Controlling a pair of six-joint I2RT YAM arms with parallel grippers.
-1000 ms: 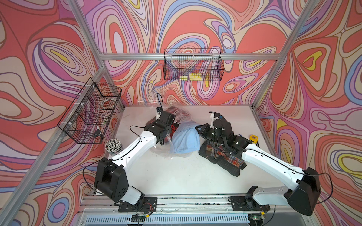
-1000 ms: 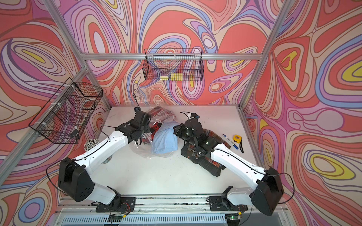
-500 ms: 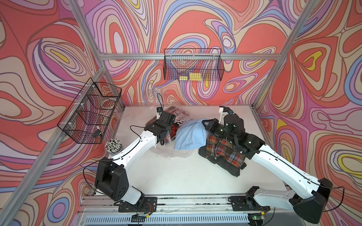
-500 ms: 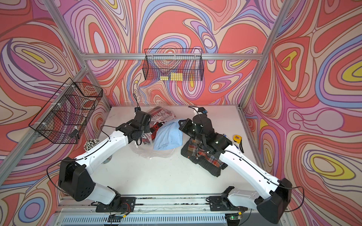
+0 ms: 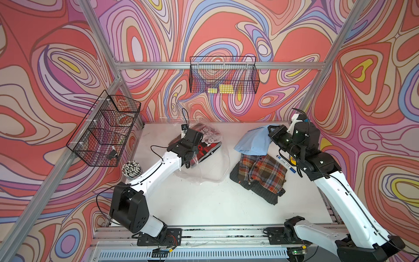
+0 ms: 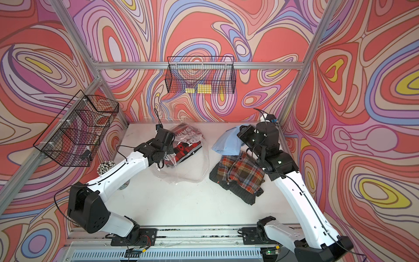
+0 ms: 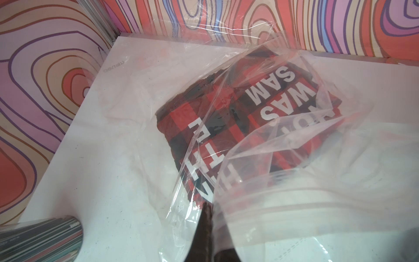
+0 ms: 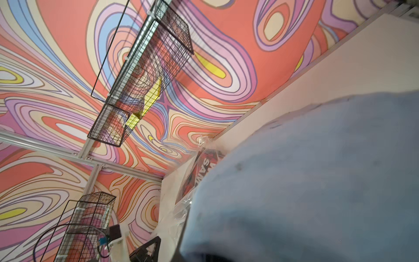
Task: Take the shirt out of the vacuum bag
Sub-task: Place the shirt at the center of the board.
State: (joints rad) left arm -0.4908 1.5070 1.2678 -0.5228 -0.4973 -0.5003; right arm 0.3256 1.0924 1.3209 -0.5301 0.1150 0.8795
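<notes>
Over the last second the blue shirt [image 5: 252, 144] leaves the bag [image 5: 212, 167] altogether. It was lying at the bag's mouth, touching the plastic. Now it hangs from the right fingers [image 5: 272, 132], well apart from the bag, at the far right of the tabletop [image 5: 204, 204], its lower edge over the plaid shirts [image 5: 263, 172] piled there. The right fingers are clamped on the blue cloth, which fills most of the right wrist view.

The left fingers [image 7: 205, 229] have not moved. They are pinched together on the bag's clear plastic near its open edge, holding it up while the shirt comes away. The bag stays slack and crumpled at the back left of the tabletop.

For this shirt, the removal looks done, and what likely remains is letting it go onto the bare tabletop. A red checked shirt [image 7: 226, 118] with white lettering is still inside the bag, so more pulling may follow.
</notes>
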